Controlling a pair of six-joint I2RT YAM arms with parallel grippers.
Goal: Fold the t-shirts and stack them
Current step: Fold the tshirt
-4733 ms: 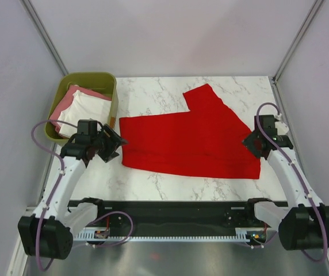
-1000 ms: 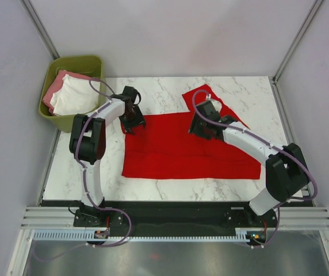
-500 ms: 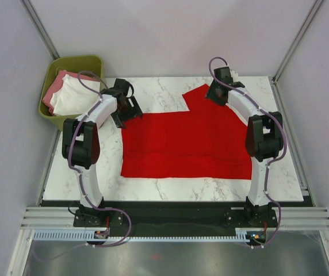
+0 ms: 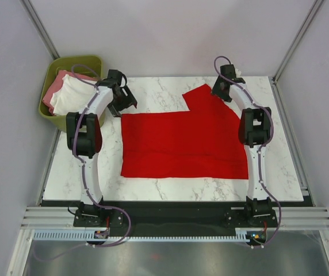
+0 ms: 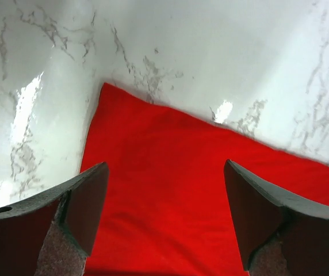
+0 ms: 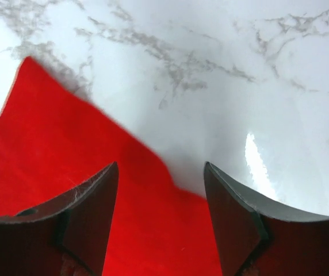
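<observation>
A bright red t-shirt (image 4: 184, 141) lies flat on the marble table, one sleeve pointing to the far side. My left gripper (image 4: 124, 103) is open above the shirt's far left corner (image 5: 153, 172); its fingers (image 5: 87, 201) straddle red cloth without holding it. My right gripper (image 4: 222, 92) is open over the far right edge of the sleeve (image 6: 67, 149); its fingers (image 6: 233, 213) straddle the cloth's edge. A white t-shirt (image 4: 72, 98) and a pink t-shirt (image 4: 55, 87) lie in the bin.
An olive-green plastic bin (image 4: 78, 62) stands at the far left corner, just left of my left arm. Grey walls enclose the marble table (image 4: 153, 92) on three sides. A black rail runs along the near edge.
Both arms have reached from the near side to the shirt's far edge. The right gripper went from mid-shirt to the sleeve's far right edge; the left moved well farther back.
</observation>
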